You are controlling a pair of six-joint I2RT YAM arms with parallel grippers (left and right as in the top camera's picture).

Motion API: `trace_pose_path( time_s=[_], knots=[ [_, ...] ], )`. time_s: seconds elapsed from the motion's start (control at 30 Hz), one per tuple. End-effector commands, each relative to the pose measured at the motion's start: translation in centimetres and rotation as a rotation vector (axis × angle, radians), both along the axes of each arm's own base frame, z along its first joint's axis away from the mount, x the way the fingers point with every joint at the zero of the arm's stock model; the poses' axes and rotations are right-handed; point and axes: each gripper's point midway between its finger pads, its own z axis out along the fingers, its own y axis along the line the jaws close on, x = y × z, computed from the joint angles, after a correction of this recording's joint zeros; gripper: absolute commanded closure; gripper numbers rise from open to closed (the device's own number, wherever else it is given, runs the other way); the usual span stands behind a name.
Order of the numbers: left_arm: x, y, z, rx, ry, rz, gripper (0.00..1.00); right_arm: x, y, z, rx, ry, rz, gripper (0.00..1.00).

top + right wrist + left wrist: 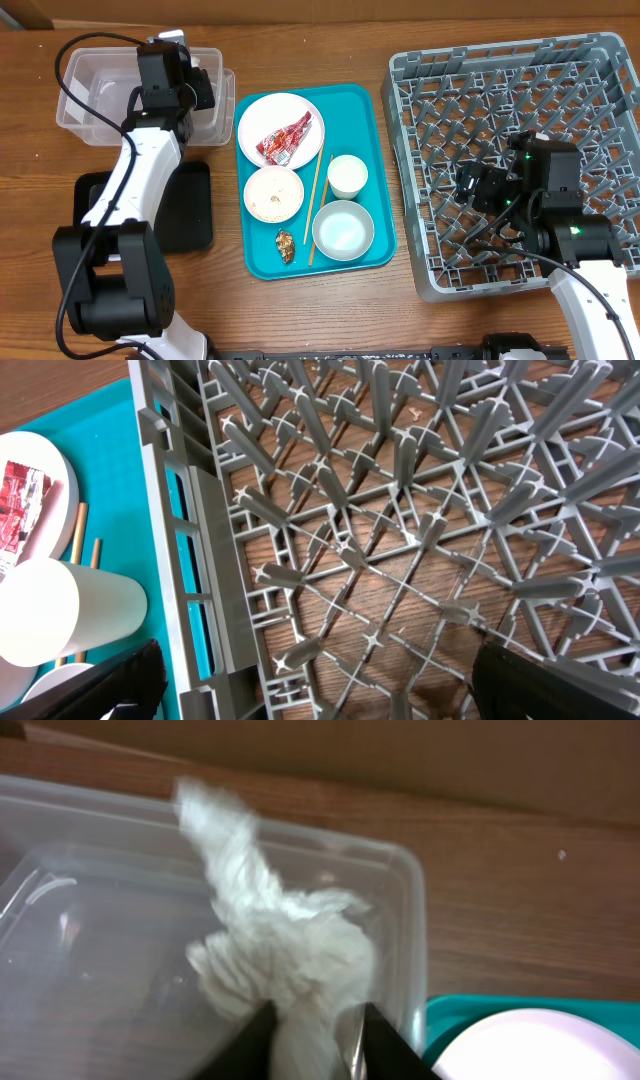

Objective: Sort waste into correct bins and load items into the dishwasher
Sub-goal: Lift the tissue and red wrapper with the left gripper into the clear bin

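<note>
My left gripper (315,1040) is opening to let go of the crumpled white tissue (280,950) over the right end of the clear tub (90,920); overhead, the gripper (205,90) hides the tissue. My right gripper (315,690) is open and empty above the grey dish rack (400,510), near its left side (470,185). On the teal tray (375,180) are the plate (262,115) with the red-and-white wrapper (288,137), a bowl of rice (273,193), an empty bowl (342,229), the white cup (347,175), chopsticks (318,200) and a brown scrap (286,245).
The black tray (185,205) lies in front of the clear tub (90,85), partly under my left arm. The dish rack (600,90) fills the right side of the table. The teal tray's edge (110,470) lies close against the rack's left wall.
</note>
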Motion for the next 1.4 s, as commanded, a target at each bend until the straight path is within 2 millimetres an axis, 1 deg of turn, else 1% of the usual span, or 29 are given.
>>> trace_pose_path(
  time_s=[0.0, 0.07, 0.13, 0.23, 0.3, 0.33, 0.37, 0.47, 0.63, 0.73, 0.87, 1.07, 1.17, 1.2, 1.23, 1.3, 1.33, 1.37],
  knots=[
    [0.2, 0.2, -0.4, 0.010, 0.002, 0.005, 0.42, 0.4, 0.0, 1.3, 0.008, -0.036, -0.005, 0.00],
    [0.4, -0.2, 0.1, 0.003, -0.010, -0.009, 0.40, 0.4, 0.0, 1.3, 0.008, -0.036, -0.005, 0.00],
    [0.5, -1.4, 0.7, -0.026, -0.027, -0.055, 0.39, 0.4, 0.0, 1.3, 0.008, -0.035, -0.005, 0.00],
    [0.3, -4.9, 1.7, -0.113, -0.045, -0.195, 0.39, 0.4, 0.0, 1.3, 0.008, -0.035, -0.005, 0.00],
    [-0.1, -8.0, 2.0, -0.162, -0.048, -0.337, 0.39, 0.4, 0.0, 1.3, 0.008, -0.035, -0.005, 0.00],
    [-0.4, -9.3, 2.0, -0.174, -0.044, -0.394, 0.38, 0.4, 0.0, 1.3, 0.008, -0.034, -0.005, 0.00],
    [-0.8, -10.4, 1.7, -0.179, -0.032, -0.445, 0.36, 0.4, 0.0, 1.3, 0.008, -0.033, -0.005, 0.00],
    [-2.2, -12.7, 0.2, -0.125, 0.028, -0.546, 0.30, 0.3, 0.0, 1.2, 0.008, -0.029, -0.005, 0.00],
    [-4.6, -15.7, -3.2, 0.000, 0.140, -0.728, 0.28, 0.1, 0.0, 1.0, 0.008, -0.019, -0.005, 0.00],
    [-5.4, -16.5, -5.0, 0.035, 0.196, -0.765, 0.28, 0.0, 0.0, 1.0, 0.008, -0.016, -0.005, 0.00],
    [-5.6, -16.7, -7.5, 0.068, 0.258, -0.760, 0.27, 0.0, 0.0, 1.0, 0.008, -0.016, -0.005, 0.00],
    [-5.9, -16.5, -11.5, 0.075, 0.345, -0.751, 0.25, -0.1, 0.0, 0.9, 0.008, -0.011, -0.005, 0.00],
    [-6.3, -16.5, -13.3, 0.068, 0.389, -0.752, 0.27, -0.1, 0.0, 0.9, 0.008, -0.011, -0.005, 0.00],
    [-6.5, -16.4, -13.8, 0.066, 0.402, -0.753, 0.30, -0.1, 0.0, 0.9, 0.008, -0.011, -0.005, 0.00],
    [-6.5, -16.4, -14.2, 0.064, 0.410, -0.752, 0.36, -0.1, 0.0, 0.9, 0.008, -0.011, -0.005, 0.00],
    [-6.6, -16.4, -14.5, 0.064, 0.416, -0.752, 0.62, -0.1, 0.0, 0.9, 0.008, -0.011, -0.005, 0.00],
    [-6.4, -16.3, -14.5, 0.070, 0.410, -0.748, 0.80, -0.1, 0.0, 0.9, 0.008, -0.010, -0.005, 0.00],
    [-6.1, -16.2, -14.3, 0.082, 0.402, -0.740, 0.96, -0.1, 0.0, 0.9, 0.008, -0.009, -0.005, 0.00]
  ],
)
